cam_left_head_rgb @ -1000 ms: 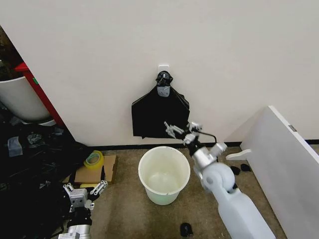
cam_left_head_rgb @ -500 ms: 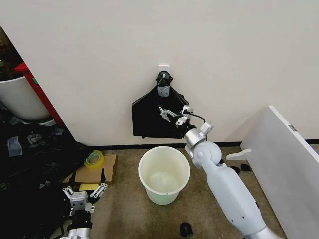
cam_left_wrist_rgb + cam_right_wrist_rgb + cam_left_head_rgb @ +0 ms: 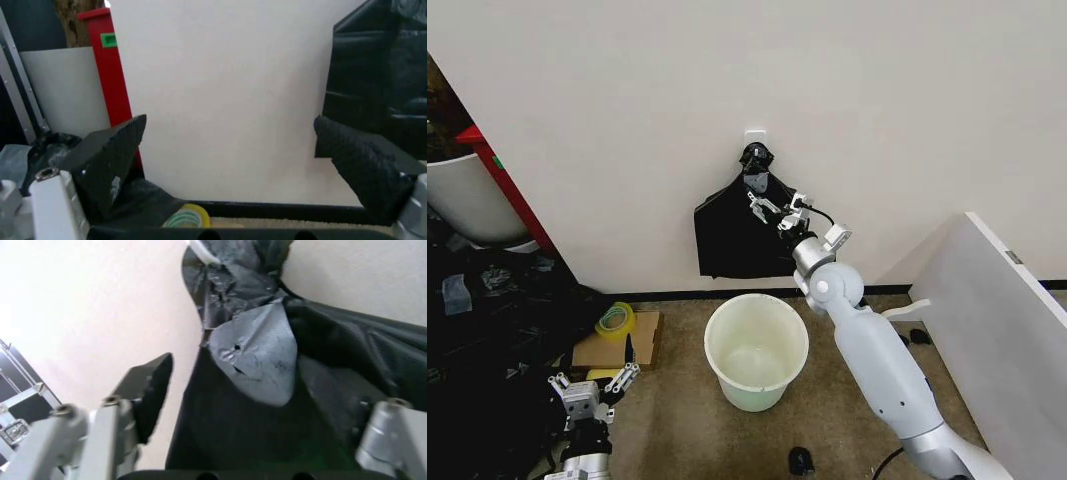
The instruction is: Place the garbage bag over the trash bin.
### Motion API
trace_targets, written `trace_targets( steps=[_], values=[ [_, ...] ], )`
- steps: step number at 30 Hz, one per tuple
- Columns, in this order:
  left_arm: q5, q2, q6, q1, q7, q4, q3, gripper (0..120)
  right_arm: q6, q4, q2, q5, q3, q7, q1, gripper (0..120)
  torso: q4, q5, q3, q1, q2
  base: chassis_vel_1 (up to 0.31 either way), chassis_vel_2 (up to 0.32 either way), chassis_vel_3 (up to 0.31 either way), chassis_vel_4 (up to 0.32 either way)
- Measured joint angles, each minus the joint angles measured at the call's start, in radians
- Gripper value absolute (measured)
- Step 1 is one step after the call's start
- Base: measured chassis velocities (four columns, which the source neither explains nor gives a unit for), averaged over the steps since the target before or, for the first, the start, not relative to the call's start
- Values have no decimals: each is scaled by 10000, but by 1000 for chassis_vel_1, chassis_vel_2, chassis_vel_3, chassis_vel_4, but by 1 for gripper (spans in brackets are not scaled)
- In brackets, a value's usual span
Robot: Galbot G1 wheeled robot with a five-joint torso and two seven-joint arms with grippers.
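The trash bin (image 3: 756, 350), a round cream-white bucket, stands upright and empty on the floor below the wall. Above it a flat triangular bunch of black bags (image 3: 737, 240) hangs from a wall hook by its knotted top (image 3: 230, 270). A separate garbage bag is out of view. My right gripper (image 3: 772, 208) is raised to the bunch just under the knot, open, one finger (image 3: 150, 390) on each side of a grey tape patch (image 3: 257, 355). My left gripper (image 3: 587, 385) hangs low at the left, open and holding nothing, also in its own wrist view (image 3: 237, 165).
A white board (image 3: 997, 320) leans at the right. Flat cardboard with a yellow tape roll (image 3: 614, 320) lies left of the bin, beside black clutter. A red frame (image 3: 502, 180) and a large white tub (image 3: 462, 200) stand far left. A small black object (image 3: 800, 460) lies before the bin.
My right arm has stretched up and toward the wall, carrying its open gripper from just above the bin's rim to the upper part of the hanging bunch. The left gripper has hardly moved.
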Motion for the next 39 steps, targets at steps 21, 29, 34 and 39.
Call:
trace_targets(
  steps=[21,29,34,39],
  values=[
    [3,-46,0,-94,-93,46,11,99,72,-17,-25,-161,-34,83,102,0,0,1,0,0,0,0,0,0,0],
    [12,-55,-1,-139,-99,125,77,99,268,513,-276,-936,-76,211,-442,0,1,1,0,0,0,0,0,0,0],
    [36,-64,-3,-180,-100,174,132,99,522,1330,-666,-2195,-205,158,-1409,0,0,1,0,0,0,0,0,0,0],
    [38,-47,-5,-255,-100,254,191,99,746,2096,-1000,-3178,-297,71,-2460,0,-1,4,0,-1,0,0,0,0,0]
  ],
)
